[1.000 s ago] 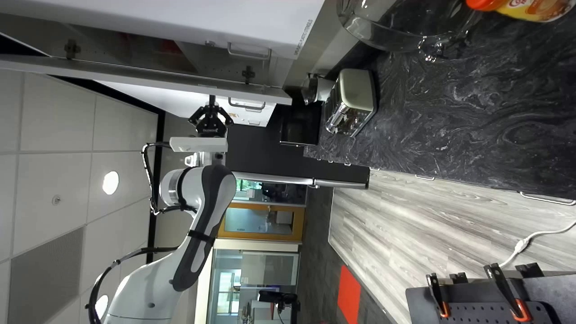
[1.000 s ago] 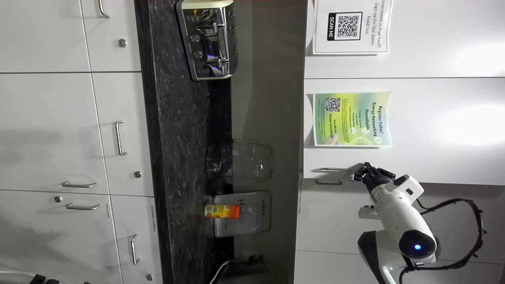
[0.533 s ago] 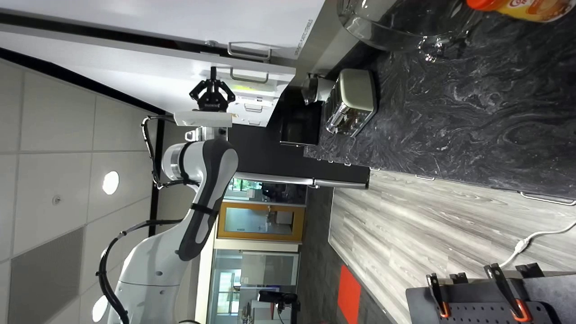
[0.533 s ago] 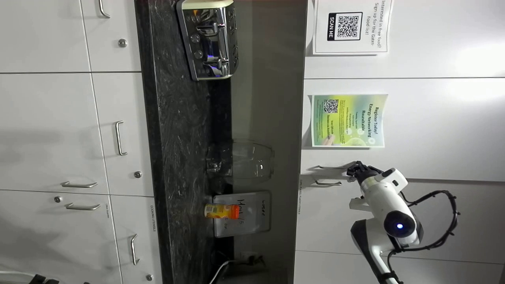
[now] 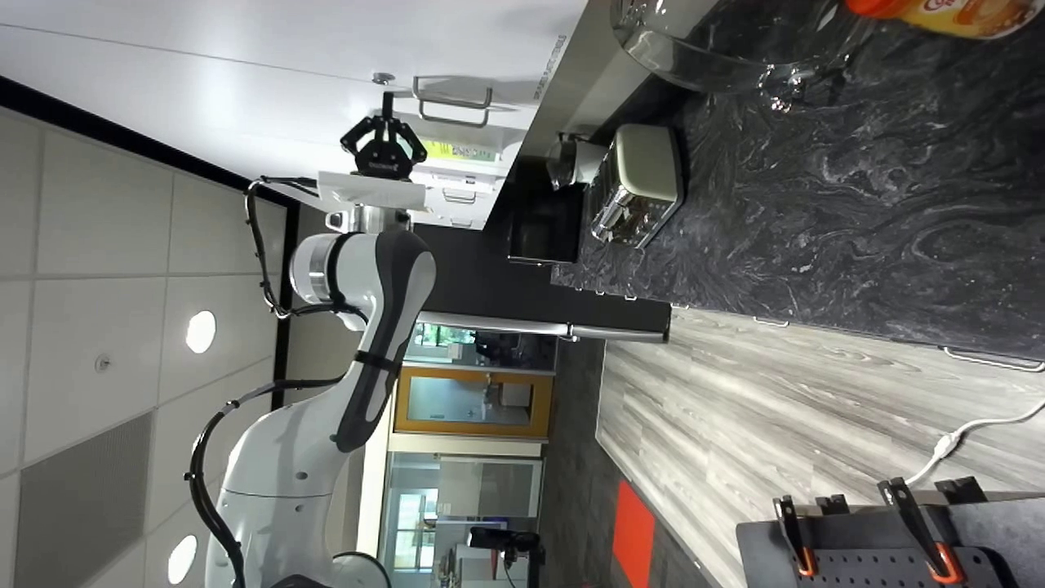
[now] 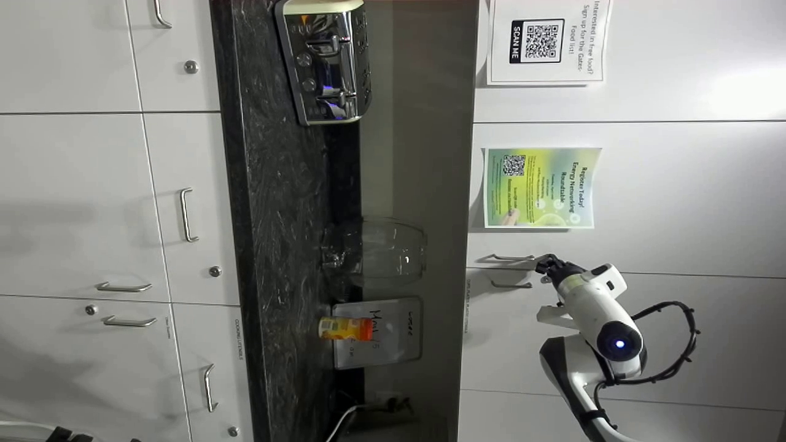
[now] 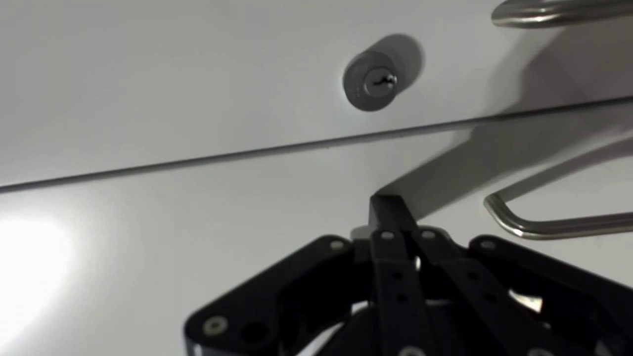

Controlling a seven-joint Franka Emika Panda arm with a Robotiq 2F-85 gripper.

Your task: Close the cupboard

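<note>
The cupboard's pale grey-white door [image 6: 663,202] lies about flush with the neighbouring door in both exterior views, at the upper left [image 5: 229,106] in one and the upper right in the other. In the wrist view a thin dark seam runs between the cupboard door [image 7: 198,237] and the door with the lock. My gripper [image 7: 390,207] is shut and empty, its fingertips against or very near the door beside its bar handle [image 7: 549,230]. In both exterior views the gripper [image 5: 387,102] points at the door near its free edge; it shows here too [image 6: 545,263]. The cupboard's inside is hidden.
The round lock [image 7: 370,81] and the neighbouring handle [image 7: 554,14] stick out close to the fingers. A poster [image 6: 537,187] hangs on the door. Beneath are the black marbled worktop [image 5: 816,204], a toaster [image 5: 641,184], a glass jar [image 6: 393,252] and an orange-lidded container [image 6: 345,328].
The door has swung from ajar, with dark interior and hinges showing, to about flush with its neighbour. My gripper has moved along with it toward the cupboard, staying shut.
</note>
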